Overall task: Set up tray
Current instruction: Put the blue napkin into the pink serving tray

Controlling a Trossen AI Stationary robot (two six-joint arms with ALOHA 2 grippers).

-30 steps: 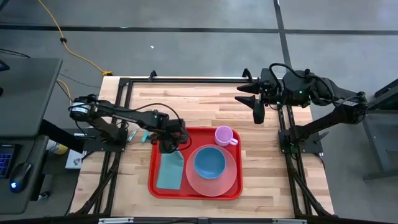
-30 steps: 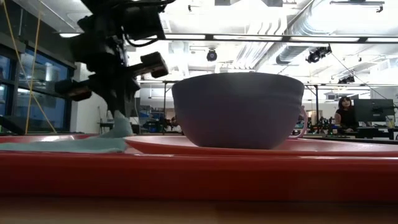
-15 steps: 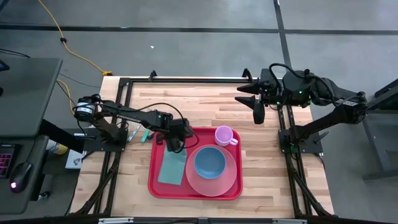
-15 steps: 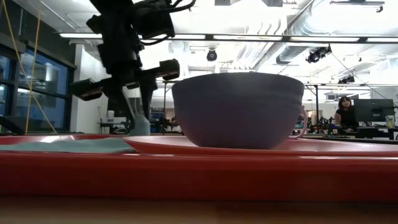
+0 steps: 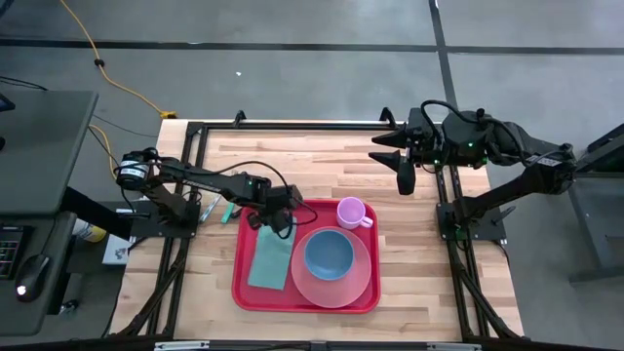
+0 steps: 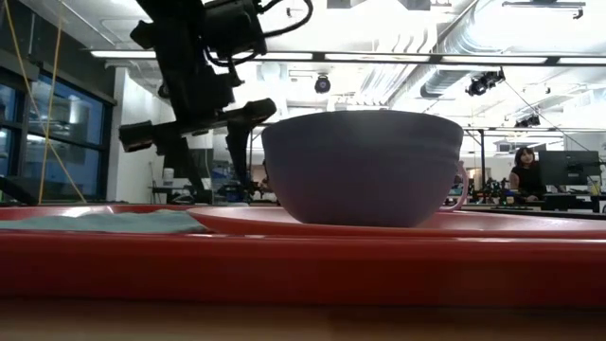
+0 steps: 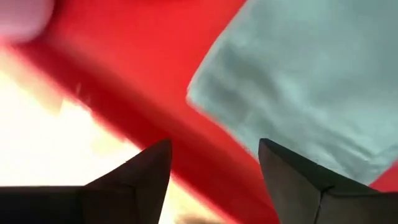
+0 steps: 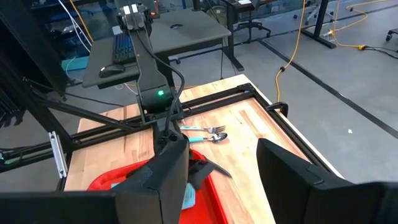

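The red tray (image 5: pixel 305 292) lies on the wooden table, toward its near side. On its left part a teal napkin (image 5: pixel 269 261) lies flat. To the right a pink plate (image 5: pixel 363 283) carries a blue bowl (image 5: pixel 329 253), and a pink cup (image 5: pixel 352 212) stands in the tray's far right corner. My left gripper (image 5: pixel 278 222) is open, pointing steeply down just above the napkin's far end (image 7: pixel 305 74) and the tray's far rim (image 7: pixel 143 62), with nothing between its fingers. My right gripper (image 5: pixel 390 151) is open and empty, raised over the table's far right.
A teal-handled fork and spoon (image 5: pixel 216 210) lie on the table just left of the tray's far left corner. Black frame rails (image 5: pixel 292 125) run along the table's far, left and right edges. Bare wood shows beyond the tray's far side.
My left gripper has opened and let go of the napkin's far end, and its wrist has rolled. That end, earlier lifted up to the fingers, has dropped, so the napkin lies flat on the tray.
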